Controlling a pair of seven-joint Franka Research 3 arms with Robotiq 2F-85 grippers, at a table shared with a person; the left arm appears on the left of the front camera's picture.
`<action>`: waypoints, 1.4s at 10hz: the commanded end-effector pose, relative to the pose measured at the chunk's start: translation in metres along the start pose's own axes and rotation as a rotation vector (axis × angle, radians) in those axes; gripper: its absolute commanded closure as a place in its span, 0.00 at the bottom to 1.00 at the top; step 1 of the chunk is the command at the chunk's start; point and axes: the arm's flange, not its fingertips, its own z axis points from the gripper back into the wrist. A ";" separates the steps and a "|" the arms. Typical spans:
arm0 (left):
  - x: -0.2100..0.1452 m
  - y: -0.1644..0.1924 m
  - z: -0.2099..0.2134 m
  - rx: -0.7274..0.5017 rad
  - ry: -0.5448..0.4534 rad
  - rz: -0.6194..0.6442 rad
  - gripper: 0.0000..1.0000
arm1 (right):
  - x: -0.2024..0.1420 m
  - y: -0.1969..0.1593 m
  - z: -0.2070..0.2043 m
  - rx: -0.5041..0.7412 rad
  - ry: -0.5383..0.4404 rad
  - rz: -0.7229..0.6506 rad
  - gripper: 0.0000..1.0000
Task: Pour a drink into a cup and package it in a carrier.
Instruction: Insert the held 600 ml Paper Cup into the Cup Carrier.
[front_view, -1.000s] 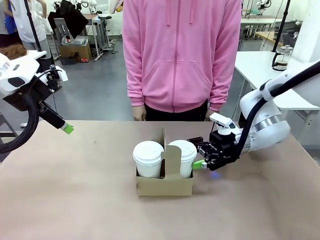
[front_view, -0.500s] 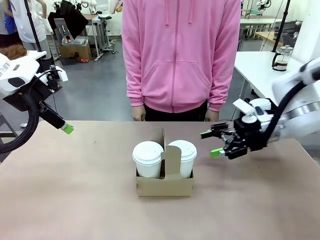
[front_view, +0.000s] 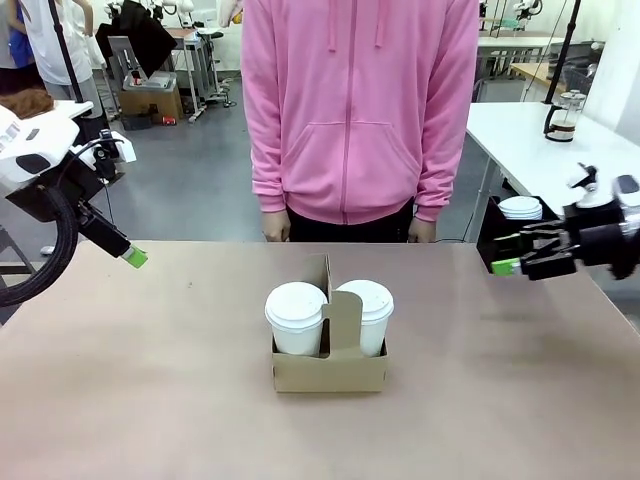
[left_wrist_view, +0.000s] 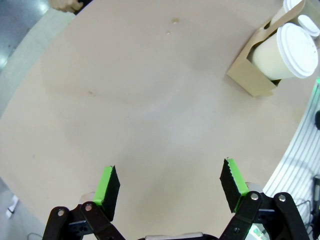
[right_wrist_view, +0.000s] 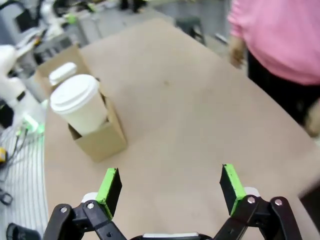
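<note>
Now both claws are spread wide and nothing is held — the right gripper (front_view: 508, 259) at 3 o'clock, the left gripper (left_wrist_view: 169, 188) over bare table (front_view: 150, 400). Two lidded cups (front_view: 297, 317) are seated in the carrier (front_view: 330, 370) at the middle — no writing can be read.

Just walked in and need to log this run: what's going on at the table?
Nothing is being held right now. Two white lidded cups sit in the slots of the brown cardboard carrier at the table's middle. The right gripper hangs open at the table's right edge, away from the carrier. The left gripper is open above bare table at the far left. A person in a pink hoodie stands across the table.
</note>
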 end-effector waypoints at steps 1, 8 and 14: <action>-0.001 0.000 0.002 -0.007 -0.001 -0.001 0.00 | 0.002 0.019 0.025 -0.053 0.050 -0.133 0.00; -0.001 0.000 0.002 -0.007 -0.001 -0.001 0.00 | 0.001 0.003 0.041 -0.119 0.061 -0.154 0.00; -0.001 0.000 0.002 -0.007 -0.001 -0.001 0.00 | 0.001 0.003 0.041 -0.119 0.061 -0.154 0.00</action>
